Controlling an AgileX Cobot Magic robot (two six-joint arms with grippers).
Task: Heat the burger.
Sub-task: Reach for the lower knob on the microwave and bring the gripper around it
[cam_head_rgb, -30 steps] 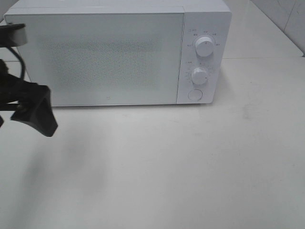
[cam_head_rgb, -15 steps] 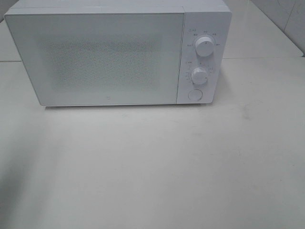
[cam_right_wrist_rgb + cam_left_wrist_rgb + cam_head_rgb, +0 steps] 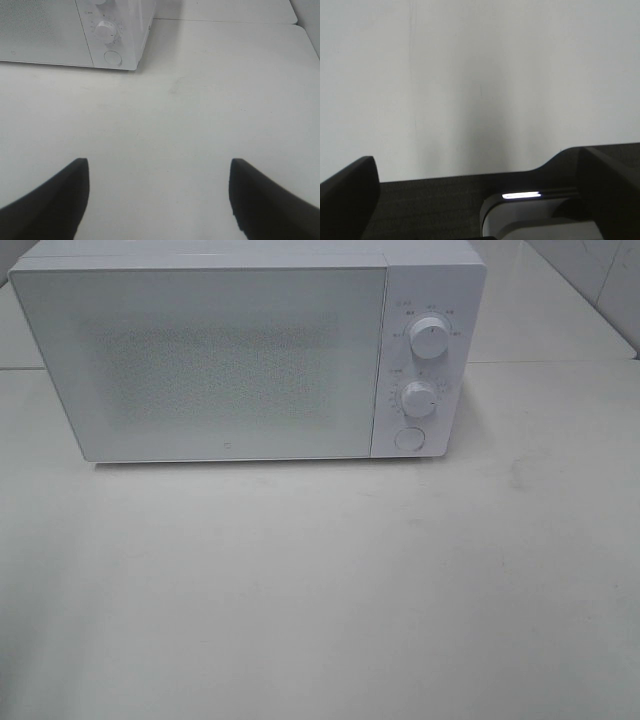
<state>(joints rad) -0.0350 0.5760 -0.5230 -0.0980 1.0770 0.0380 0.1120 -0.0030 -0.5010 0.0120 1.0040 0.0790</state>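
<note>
**Microwave shut, burger out of sight, both grippers empty**

We find the burger in none of our views, and we cannot tell whether it sits behind the closed, speckled door (image 3: 210, 360) of the white microwave (image 3: 430, 280). Our right gripper (image 3: 159, 165) hangs over the table (image 3: 320, 600), jaws spread wide with nothing between them. It faces the oven's control end, where the round button (image 3: 113, 58) lies ahead, so we judge it the nearer arm for that panel. Our left gripper (image 3: 476, 155), jaws likewise wide and empty, faces only a blank pale surface.
</note>
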